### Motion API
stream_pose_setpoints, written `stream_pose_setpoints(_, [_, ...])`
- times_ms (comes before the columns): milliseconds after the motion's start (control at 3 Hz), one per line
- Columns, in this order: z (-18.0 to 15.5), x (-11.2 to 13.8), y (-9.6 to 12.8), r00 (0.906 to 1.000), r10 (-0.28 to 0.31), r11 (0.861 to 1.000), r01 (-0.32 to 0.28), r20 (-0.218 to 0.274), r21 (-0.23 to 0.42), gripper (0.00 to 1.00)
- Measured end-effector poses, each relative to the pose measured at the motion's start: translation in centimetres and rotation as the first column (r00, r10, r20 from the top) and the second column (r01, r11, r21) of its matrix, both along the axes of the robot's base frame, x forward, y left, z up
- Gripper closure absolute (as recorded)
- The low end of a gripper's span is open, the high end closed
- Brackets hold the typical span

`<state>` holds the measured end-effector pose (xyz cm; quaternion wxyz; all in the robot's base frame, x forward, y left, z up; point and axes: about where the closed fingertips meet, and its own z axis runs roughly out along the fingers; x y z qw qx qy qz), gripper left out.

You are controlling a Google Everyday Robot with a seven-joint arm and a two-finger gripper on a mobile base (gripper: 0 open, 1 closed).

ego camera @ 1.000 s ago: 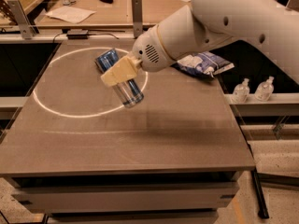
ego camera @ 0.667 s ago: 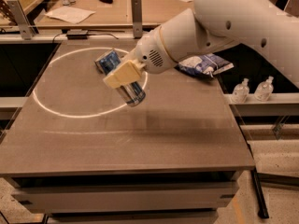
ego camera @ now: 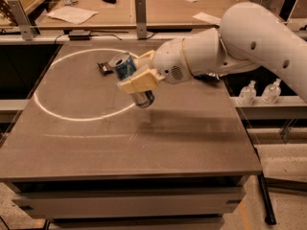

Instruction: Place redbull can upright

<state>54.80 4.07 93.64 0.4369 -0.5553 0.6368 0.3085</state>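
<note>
Camera view shows a grey-brown bench (ego camera: pixel 192 138) with a bright white ring (ego camera: pixel 76 118) on its left half. Behind it stands a second table (ego camera: pixel 158 11) with sheets of paper, and small bottles (ego camera: pixel 247 94) stand at the right. The redbull can (ego camera: pixel 125 67), blue and silver with shiny ends, hangs tilted above the bench near the ring's right edge. The hand (ego camera: pixel 131 73) pinches it between two cream fingers (ego camera: pixel 139 80). A dark wrapper (ego camera: pixel 104 67) lies on the bench to the left of the can.

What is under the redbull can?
The gripper holds the redbull can tilted in the air; below lies the table with its shadow. The fingers cover the can's middle.
</note>
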Motion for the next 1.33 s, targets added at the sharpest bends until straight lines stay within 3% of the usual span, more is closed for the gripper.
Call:
stream_pose_setpoints(333, [0.6,0.5,-1.5,0.9975,0.059,0.989,-0.064,0.038,0.133,1.00])
stream_pose_setpoints(667, [0.6,0.9,-3.7,0.9966,0.062,0.973,-0.073,0.054,0.217,1.00])
stream_pose_setpoints(1000, [-0.2,1.2,-6.2,0.9990,-0.028,0.971,0.019,0.035,0.238,1.00])
stream_pose_setpoints(1333, [-1.7,1.6,-8.3,0.9933,-0.115,0.961,0.108,0.011,0.255,1.00])
